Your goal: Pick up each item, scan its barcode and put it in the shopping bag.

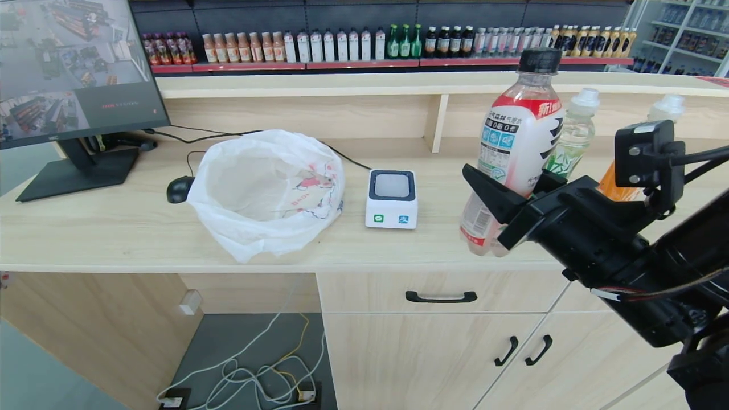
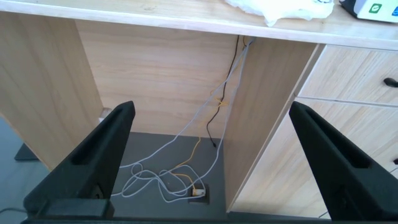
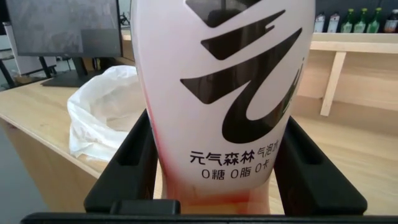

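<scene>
Right gripper (image 1: 504, 205) clamps the pink bottle (image 1: 515, 136) low on its body, upright over the counter (image 1: 114, 228) edge. That leaves your label free for the scanner (image 1: 391, 198) nearby on its left. The bag (image 1: 267, 193) gapes open beyond. Left gripper (image 2: 211, 112) hangs spread wide in front of the counter, apparently out of the way.

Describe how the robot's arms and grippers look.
Both the left gripper and the right gripper are matte black, each with two long, flat jaws tapering to wedge tips. The right arm is chunky and black, with a boxy black camera mount on a bracket above its wrist and thin cables along it.
</scene>
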You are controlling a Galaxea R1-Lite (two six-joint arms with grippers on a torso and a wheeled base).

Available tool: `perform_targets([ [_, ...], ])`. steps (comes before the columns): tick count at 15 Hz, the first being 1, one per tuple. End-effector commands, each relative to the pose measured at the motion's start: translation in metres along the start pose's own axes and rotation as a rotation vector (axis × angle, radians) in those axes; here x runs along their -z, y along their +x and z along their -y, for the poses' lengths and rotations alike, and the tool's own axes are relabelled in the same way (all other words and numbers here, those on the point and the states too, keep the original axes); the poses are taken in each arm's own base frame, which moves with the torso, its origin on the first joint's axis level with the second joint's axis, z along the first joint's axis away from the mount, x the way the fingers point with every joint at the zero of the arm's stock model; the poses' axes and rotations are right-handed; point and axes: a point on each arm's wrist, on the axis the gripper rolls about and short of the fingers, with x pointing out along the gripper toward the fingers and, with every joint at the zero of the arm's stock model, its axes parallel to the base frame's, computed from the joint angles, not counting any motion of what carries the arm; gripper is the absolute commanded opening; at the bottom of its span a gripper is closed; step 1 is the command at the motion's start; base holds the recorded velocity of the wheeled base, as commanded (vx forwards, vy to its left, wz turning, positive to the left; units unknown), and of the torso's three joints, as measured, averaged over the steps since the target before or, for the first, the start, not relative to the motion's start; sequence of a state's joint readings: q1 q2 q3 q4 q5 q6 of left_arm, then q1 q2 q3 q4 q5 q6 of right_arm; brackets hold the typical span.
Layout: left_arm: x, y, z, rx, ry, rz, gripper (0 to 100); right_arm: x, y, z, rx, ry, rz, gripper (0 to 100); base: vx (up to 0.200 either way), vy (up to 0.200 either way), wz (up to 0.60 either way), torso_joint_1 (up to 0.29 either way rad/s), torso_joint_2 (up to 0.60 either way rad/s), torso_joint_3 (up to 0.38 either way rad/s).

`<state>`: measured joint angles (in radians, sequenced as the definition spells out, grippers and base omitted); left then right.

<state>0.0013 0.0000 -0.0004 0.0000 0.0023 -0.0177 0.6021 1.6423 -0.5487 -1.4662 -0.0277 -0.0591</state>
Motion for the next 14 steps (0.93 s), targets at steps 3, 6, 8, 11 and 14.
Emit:
perform_targets([
  [3,0.000,0.000,0.000,-0.001,-0.001,0.000,100,0.002,0.004,0.000,0.001,0.001,0.002,0,0.000,0.200,0.00,0.006,0.00,0.002],
  [6,0.000,0.000,0.000,-0.001,-0.001,-0.002,100,-0.001,0.007,0.000,0.005,-0.002,0.015,0,0.000,0.200,0.00,0.002,0.00,0.004],
  [8,0.000,0.000,0.000,-0.001,0.002,-0.002,100,-0.004,0.011,0.004,0.021,-0.015,0.030,0,0.000,0.000,0.00,0.000,0.00,0.000],
  [11,0.000,0.000,0.000,-0.001,0.004,0.000,100,-0.003,0.024,0.008,0.029,-0.068,0.053,0,0.000,0.000,0.00,0.000,0.00,0.000],
  [14,0.000,0.000,0.000,-0.001,0.004,0.000,100,0.004,0.039,0.014,0.045,-0.111,0.061,0,0.000,0.000,0.00,0.000,0.00,0.000],
])
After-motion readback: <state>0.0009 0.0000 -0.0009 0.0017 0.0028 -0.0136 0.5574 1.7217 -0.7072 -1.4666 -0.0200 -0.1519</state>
